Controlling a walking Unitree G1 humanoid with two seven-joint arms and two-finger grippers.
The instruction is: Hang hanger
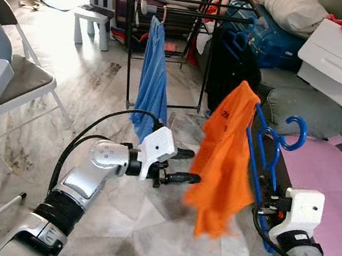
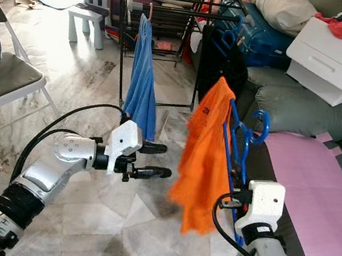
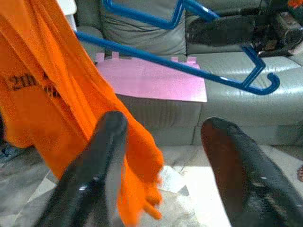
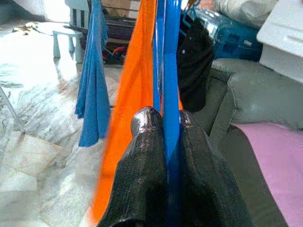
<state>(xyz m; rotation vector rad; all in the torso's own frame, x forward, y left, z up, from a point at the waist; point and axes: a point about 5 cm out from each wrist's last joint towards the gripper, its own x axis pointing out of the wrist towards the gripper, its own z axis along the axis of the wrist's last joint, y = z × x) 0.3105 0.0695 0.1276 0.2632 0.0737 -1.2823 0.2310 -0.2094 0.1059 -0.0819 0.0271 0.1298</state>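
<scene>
Marble floor; right gripper (image 4: pixel 164 124) clamps blue hanger (image 1: pixel 272 145), orange shirt (image 1: pixel 224 156) reading "24th"; left gripper (image 1: pixel 186 165) spread.

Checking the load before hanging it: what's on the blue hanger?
An orange shirt is draped over the blue hanger, which the right end effector grips. The cloth covers the hanger's far arm, so that part can't be seen.

The orange shirt (image 3: pixel 52 94) has dark print on it. In the left wrist view it reads "24th", and more letters follow that are too blurry to read. In the left eye view the print is too small to read.
</scene>
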